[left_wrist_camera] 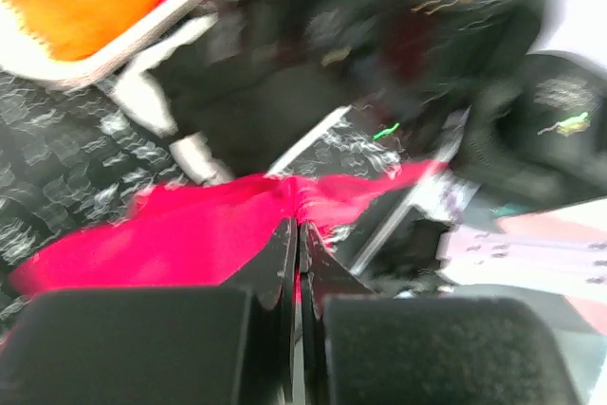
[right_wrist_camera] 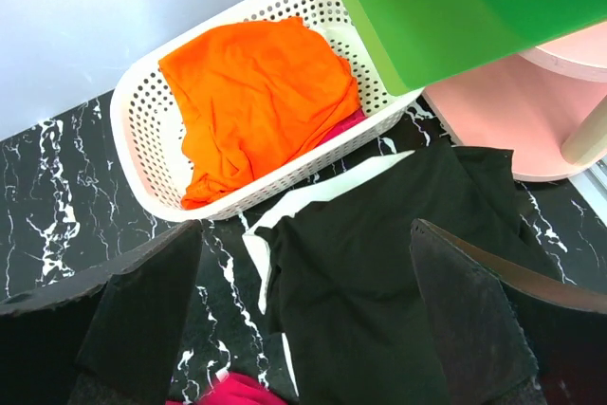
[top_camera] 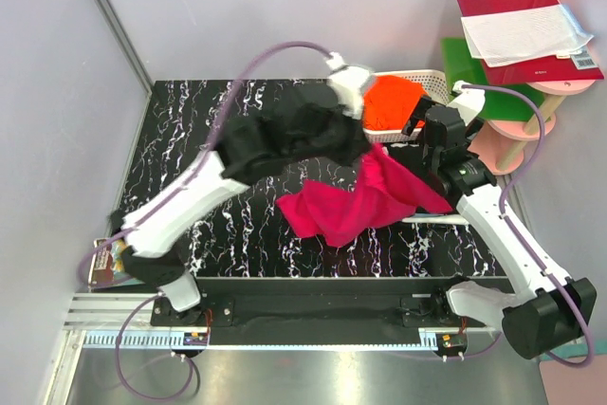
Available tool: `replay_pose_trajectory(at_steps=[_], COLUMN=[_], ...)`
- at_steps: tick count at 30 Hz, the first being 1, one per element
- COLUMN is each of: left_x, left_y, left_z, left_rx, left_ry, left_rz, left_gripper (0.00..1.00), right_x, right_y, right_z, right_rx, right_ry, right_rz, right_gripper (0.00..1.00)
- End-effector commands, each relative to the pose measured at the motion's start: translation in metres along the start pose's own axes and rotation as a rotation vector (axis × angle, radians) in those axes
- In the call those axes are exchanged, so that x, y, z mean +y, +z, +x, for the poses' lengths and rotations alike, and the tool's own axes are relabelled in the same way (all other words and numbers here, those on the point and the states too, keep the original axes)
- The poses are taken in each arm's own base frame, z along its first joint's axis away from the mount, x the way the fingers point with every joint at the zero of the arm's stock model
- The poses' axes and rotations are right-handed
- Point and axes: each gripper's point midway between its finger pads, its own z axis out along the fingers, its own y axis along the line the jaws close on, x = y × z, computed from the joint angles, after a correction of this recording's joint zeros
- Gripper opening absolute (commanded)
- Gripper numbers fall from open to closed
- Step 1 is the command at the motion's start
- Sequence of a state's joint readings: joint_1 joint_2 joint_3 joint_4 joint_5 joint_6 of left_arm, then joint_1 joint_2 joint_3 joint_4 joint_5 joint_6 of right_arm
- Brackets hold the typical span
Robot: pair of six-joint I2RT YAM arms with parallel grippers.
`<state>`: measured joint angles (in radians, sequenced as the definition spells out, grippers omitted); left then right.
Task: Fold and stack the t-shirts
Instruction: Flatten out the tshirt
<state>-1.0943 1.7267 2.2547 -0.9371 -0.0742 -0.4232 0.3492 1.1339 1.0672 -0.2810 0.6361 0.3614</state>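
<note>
Holding a pinched ridge of the magenta-pink t-shirt [top_camera: 353, 208], the left end effector [left_wrist_camera: 296, 227] is clenched on the cloth, the rest of which sags crumpled onto the desk [top_camera: 180, 130] near its middle. The right end effector [right_wrist_camera: 303, 320] is spread wide and grasps nothing, hovering over the black t-shirt [right_wrist_camera: 379, 272], which lies folded on top of a white one beside the white basket [right_wrist_camera: 133, 130]. The orange t-shirt [right_wrist_camera: 256, 101] sits rumpled inside that basket. Judging by this, the task is under way: the black shirt is folded and stacked on the white one, and the magenta-pink and orange ones are left.
</note>
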Motion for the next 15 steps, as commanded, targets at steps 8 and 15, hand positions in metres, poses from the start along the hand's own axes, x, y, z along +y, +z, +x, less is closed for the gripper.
replay_pose_trajectory(at_steps=[8,15], left_x=[0.266,0.357], left_y=[-0.223,-0.231], left_z=[-0.053,0.032], left_rx=[-0.408,-0.128], left_ry=[-0.162,-0.354], left_rz=[-1.007,-1.317], left_gripper=[0.0,0.99], right_x=[0.02,0.036], right_y=[0.018,0.025], right_z=[0.027,0.052], right_rx=[0.083,0.159], right_ry=[0.009,-0.043], right_rz=[-0.058,-0.143], right_gripper=[0.97,0.99])
